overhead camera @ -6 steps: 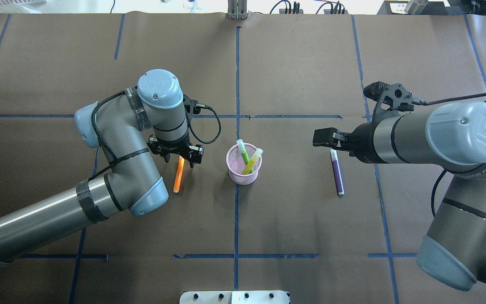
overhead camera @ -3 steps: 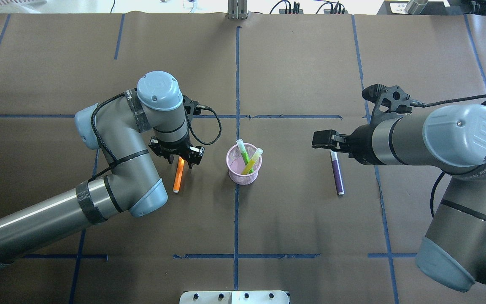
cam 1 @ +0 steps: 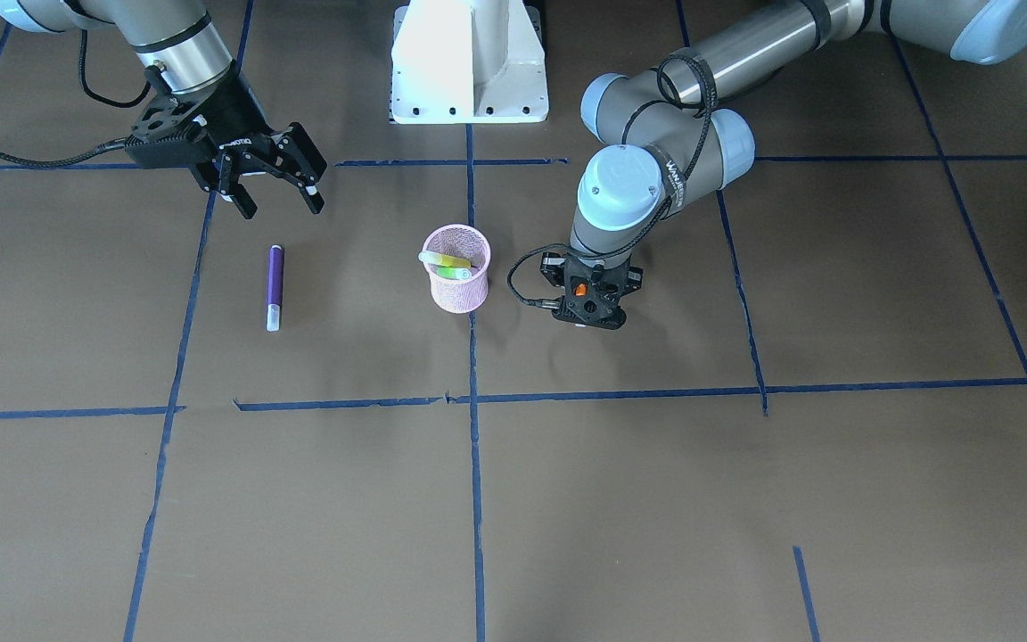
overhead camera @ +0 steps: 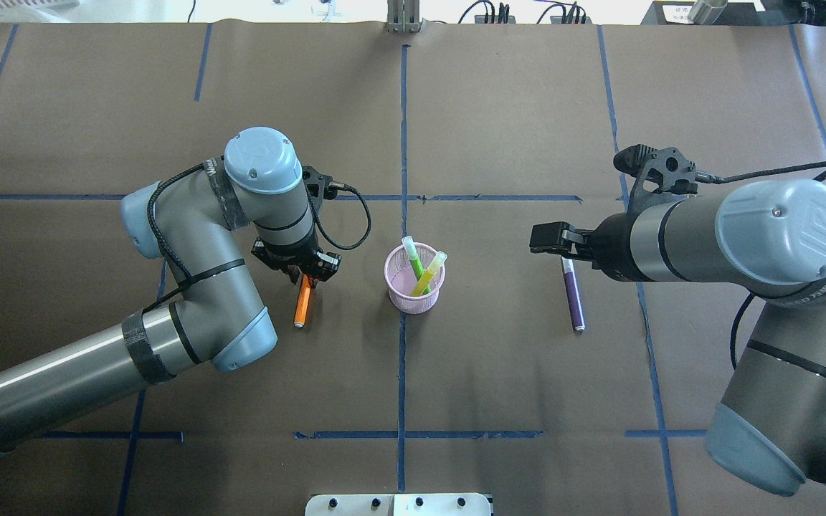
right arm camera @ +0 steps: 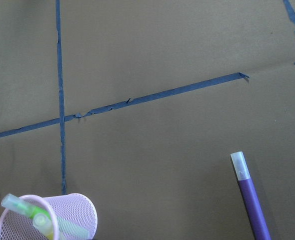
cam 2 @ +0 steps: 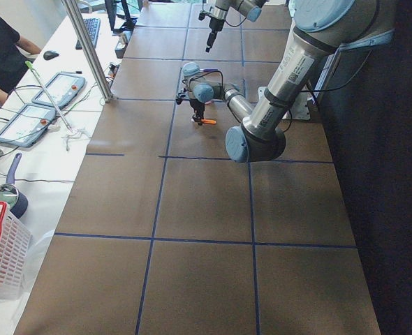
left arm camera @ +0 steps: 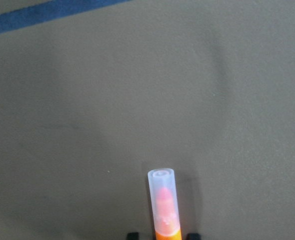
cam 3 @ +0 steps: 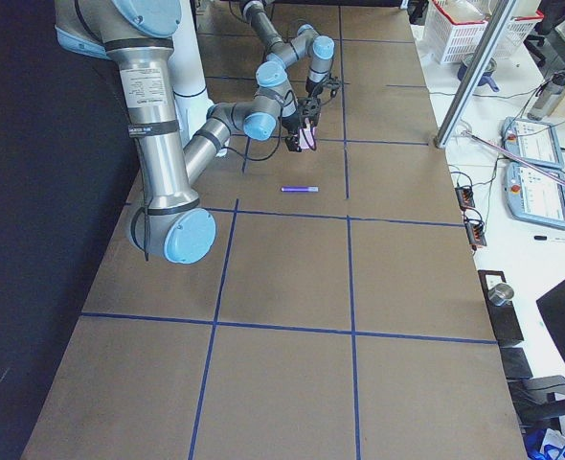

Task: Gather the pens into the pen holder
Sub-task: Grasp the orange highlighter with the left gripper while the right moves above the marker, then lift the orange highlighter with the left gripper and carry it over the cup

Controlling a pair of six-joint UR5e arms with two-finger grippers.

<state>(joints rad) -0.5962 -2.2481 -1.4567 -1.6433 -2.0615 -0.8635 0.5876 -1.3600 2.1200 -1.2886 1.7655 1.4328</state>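
Note:
The pink mesh pen holder [overhead camera: 415, 295] stands at the table's middle with a green pen [overhead camera: 413, 259] and a yellowish pen [overhead camera: 432, 271] in it; it also shows in the front view [cam 1: 460, 292]. An orange pen [overhead camera: 302, 307] lies flat left of it. My left gripper [overhead camera: 307, 278] points down over its capped end, jaws narrowed on both sides; the left wrist view shows the orange pen [left arm camera: 165, 205] with small gaps to the fingertips. A purple pen [overhead camera: 573, 295] lies right of the holder. My right gripper [cam 1: 277, 192] is open and empty above the pen.
Blue tape lines [overhead camera: 402, 143] cross the brown table cover. The white robot base [cam 1: 469, 62] stands at the near edge. A metal plate [overhead camera: 399, 504] sits at the bottom edge of the overhead view. A white basket [cam 2: 3, 251] and teach pendants [cam 3: 531, 144] lie on side benches.
My left gripper has come down over the orange pen and its jaws have narrowed from wide open. The right arm has barely shifted. The pens have not moved.

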